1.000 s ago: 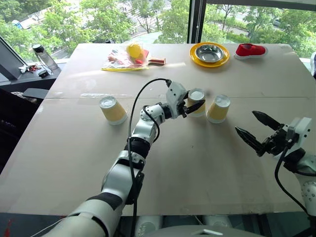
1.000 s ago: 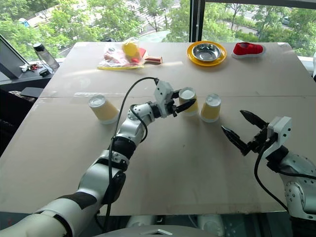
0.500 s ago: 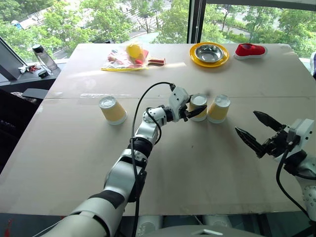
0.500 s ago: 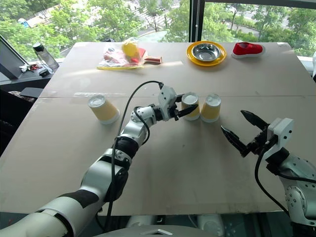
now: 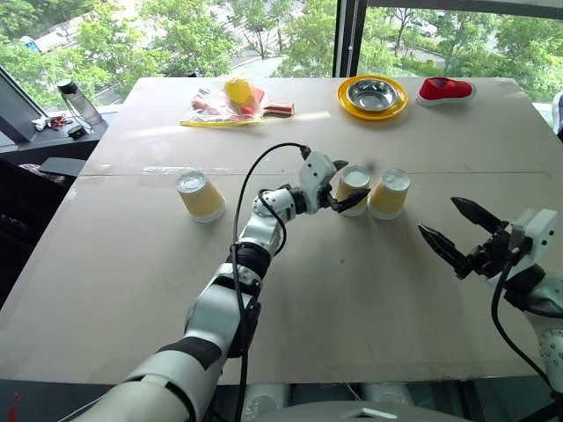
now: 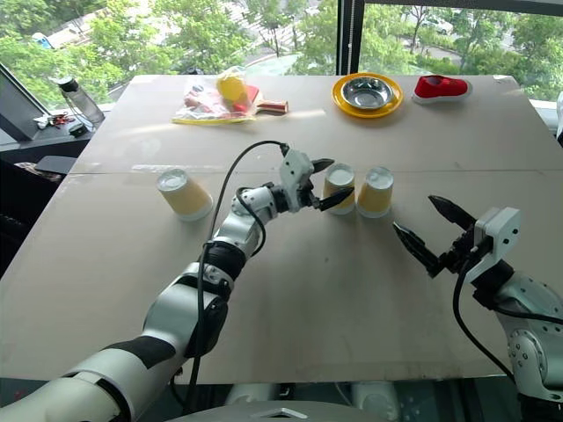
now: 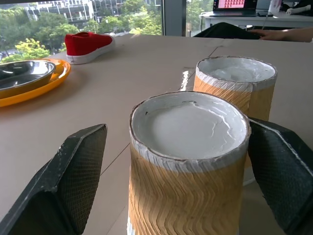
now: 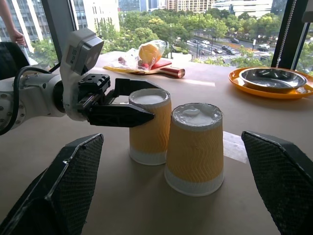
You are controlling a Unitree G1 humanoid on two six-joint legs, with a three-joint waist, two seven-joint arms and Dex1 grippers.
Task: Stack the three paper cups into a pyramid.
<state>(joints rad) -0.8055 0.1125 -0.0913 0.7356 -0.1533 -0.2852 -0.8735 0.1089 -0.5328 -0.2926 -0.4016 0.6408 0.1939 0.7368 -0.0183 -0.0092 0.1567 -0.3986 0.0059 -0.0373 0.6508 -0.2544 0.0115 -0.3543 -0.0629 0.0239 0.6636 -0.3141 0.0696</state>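
Left eye view: left gripper [image 5: 349, 183] wide around placed base cup [image 5: 354, 191], beside second [image 5: 389, 193]; right gripper [image 5: 459, 228] wide, empty. Next, likely third cup [image 5: 201, 195].

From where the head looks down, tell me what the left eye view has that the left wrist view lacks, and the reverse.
Left eye view alone: the third paper cup standing apart toward the robot's left, the clear bag of items, and the right gripper, open.

Left wrist view alone: a close look at the nearer cup's white base facing up, between the left gripper's fingers, which stand clear of it.

Both: the two neighbouring cups, the yellow plate with steel bowl, the red shoe.
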